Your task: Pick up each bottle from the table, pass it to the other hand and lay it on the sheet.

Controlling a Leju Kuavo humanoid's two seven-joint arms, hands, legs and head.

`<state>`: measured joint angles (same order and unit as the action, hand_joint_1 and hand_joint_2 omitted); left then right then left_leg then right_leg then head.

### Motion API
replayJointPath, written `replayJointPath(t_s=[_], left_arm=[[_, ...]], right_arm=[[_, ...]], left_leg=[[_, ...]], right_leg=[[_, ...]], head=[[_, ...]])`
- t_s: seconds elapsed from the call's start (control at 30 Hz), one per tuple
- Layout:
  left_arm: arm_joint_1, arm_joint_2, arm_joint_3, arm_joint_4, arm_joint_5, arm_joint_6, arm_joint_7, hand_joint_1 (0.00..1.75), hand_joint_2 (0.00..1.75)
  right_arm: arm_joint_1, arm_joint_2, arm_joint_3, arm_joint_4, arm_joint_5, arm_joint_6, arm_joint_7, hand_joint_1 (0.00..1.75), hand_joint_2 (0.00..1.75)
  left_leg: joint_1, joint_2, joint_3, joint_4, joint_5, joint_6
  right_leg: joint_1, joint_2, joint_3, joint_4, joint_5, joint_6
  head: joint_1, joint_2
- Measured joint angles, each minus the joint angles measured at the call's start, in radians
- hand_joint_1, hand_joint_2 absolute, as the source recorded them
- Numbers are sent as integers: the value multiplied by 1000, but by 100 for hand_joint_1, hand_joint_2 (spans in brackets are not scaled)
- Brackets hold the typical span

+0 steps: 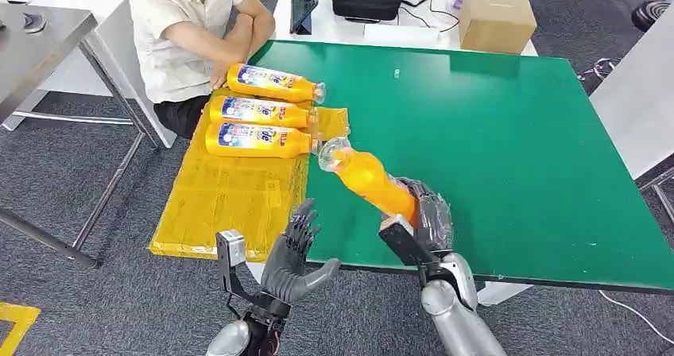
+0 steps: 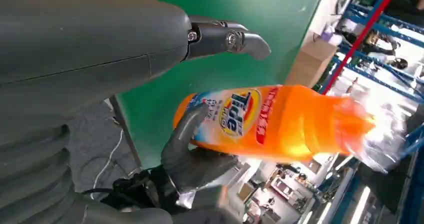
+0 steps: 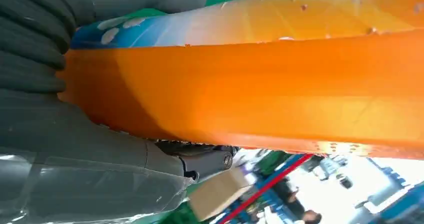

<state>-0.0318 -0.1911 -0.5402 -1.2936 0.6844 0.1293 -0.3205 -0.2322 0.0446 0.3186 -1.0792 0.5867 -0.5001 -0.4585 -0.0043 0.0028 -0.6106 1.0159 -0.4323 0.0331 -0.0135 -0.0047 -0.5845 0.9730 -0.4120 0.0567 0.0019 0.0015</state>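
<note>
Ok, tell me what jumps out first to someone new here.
The orange bottle held up by the right hand over the green table, tilted toward the open left hand. Then three matching bottles lying side by side on the yellow sheet, with a seated person right behind them.

From my station, the bottle [image 3: 260,84] runs off the right wrist picture's edge, its cap end unseen there. In the head view its base is buried in the right hand [image 1: 425,213]. The person [image 1: 191,30] is cut off at the top edge (head out of frame). The lying bottles' [image 1: 258,114] fine print is too small to read.
</note>
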Motion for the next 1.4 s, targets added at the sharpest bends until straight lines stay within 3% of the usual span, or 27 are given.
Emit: replayJointPath(t_s=[0.2, 0.57, 0.83, 0.87, 0.9, 1.07, 1.1, 1.13, 1.23, 1.27, 1.3, 1.33, 1.37, 1.4], left_arm=[[-34, -2, 14, 50, -27, 19, -51, 0, 175], [-62, -12, 18, 61, -141, 127, -175, 0, 175], [-80, -26, 35, 49, -162, 153, -196, 0, 175], [-80, -27, 39, 48, -146, 140, -183, 154, 175], [-80, -28, 42, 47, -119, 123, -166, 175, 175], [-82, -33, 58, 47, -74, 98, -136, 175, 175], [-83, -34, 58, 47, -73, 98, -135, 175, 175], [-84, -34, 59, 47, -73, 98, -135, 175, 175], [-87, -34, 61, 48, -63, 98, -126, 175, 175], [-89, -34, 62, 48, -51, 92, -117, 175, 175], [-90, -34, 65, 48, -39, 88, -108, 175, 175], [-92, -34, 68, 50, -26, 83, -98, 175, 175], [-93, -34, 71, 52, -11, 79, -89, 175, 175], [-95, -36, 75, 54, -2, 76, -82, 175, 175]], right_arm=[[8, 14, 104, -22, -50, 87, -20, 141, 175], [40, 24, 235, -30, -74, 109, -34, 143, 175], [48, 26, 286, -50, -80, 131, -38, 129, 175], [48, 26, 290, -54, -80, 131, -38, 126, 175], [47, 26, 294, -57, -80, 131, -38, 124, 175], [43, 26, 304, -61, -84, 127, -36, 124, 175], [42, 25, 305, -61, -84, 125, -36, 110, 175], [41, 25, 305, -62, -84, 123, -35, 106, 175], [39, 25, 307, -63, -85, 121, -35, 119, 175], [39, 25, 307, -63, -86, 121, -35, 113, 175], [38, 25, 309, -63, -87, 120, -35, 96, 175], [38, 25, 310, -63, -87, 118, -35, 58, 175], [36, 25, 311, -63, -87, 115, -34, 7, 175], [34, 25, 312, -63, -85, 113, -33, 0, 175]], left_leg=[[0, 0, -1, 0, 0, 0], [0, 0, -2, 0, 0, 0], [0, 0, -3, 0, 0, 0], [0, 0, -3, 0, 0, 0], [0, 0, -3, 0, 0, 0], [0, 0, -3, 0, 0, 0], [0, 0, -3, 0, 0, 0], [0, 0, -3, 0, 0, 0], [0, 0, -3, 0, 0, 0], [0, 0, -3, 0, 0, 0], [0, 0, -3, 0, 0, 0], [0, 0, -3, 0, 0, 0], [0, 0, -3, 0, 0, 0], [0, 0, -3, 0, 0, 0]], right_leg=[[0, 0, -1, 0, 0, 0], [0, 0, -3, 0, 0, 0], [0, 0, -3, 0, 0, 0], [0, 0, -3, 0, 0, 0], [0, 0, -3, 0, 0, 0], [0, 0, -3, 0, 0, 0], [0, 0, -3, 0, 0, 0], [0, 0, -3, 0, 0, 0], [0, 0, -3, 0, 0, 0], [0, 0, -3, 0, 0, 0], [0, 0, -3, 0, 0, 0], [0, 0, -3, 0, 0, 0], [0, 0, -3, 0, 0, 0], [0, 0, -3, 0, 0, 0]], head=[[0, 0], [0, 0], [0, 0], [0, 0], [0, 0], [0, 0], [0, 0], [0, 0], [0, 0], [0, 0], [0, 0], [0, 0], [0, 0], [0, 0]])
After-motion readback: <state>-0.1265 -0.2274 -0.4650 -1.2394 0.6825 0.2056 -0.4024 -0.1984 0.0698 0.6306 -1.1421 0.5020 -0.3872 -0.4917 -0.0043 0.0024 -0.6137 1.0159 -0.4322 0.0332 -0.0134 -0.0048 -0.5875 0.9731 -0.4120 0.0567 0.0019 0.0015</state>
